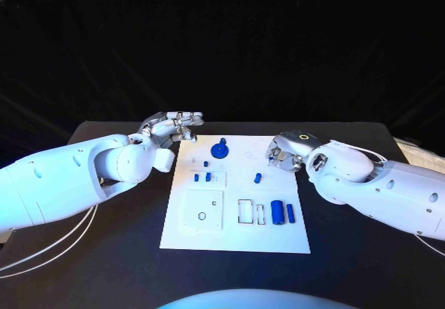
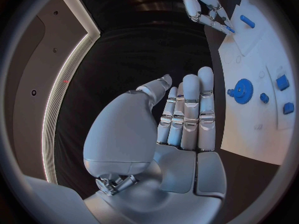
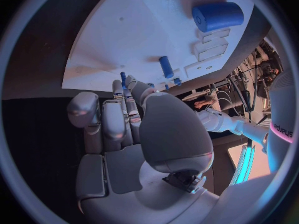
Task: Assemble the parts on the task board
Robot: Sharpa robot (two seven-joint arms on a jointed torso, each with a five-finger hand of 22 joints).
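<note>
Blue cylinder (image 1: 276, 210) nearest on task board (image 1: 186, 238): looks rigid, light, slick; grasp mid-barrel. Left hand (image 1: 174, 126) fingers straight, empty; right hand (image 1: 287, 154) fingers half-curled, most likely holding a thin blue part.

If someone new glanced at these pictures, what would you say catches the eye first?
Probably the white rectangular task board at the middle of the black table, dotted with small blue parts. The round blue gear near its far edge stands out, as does the large blue cylinder near its right side. The silver left hand and right hand flank the far corners, the left holding nothing, the right most likely a thin blue part.
</note>
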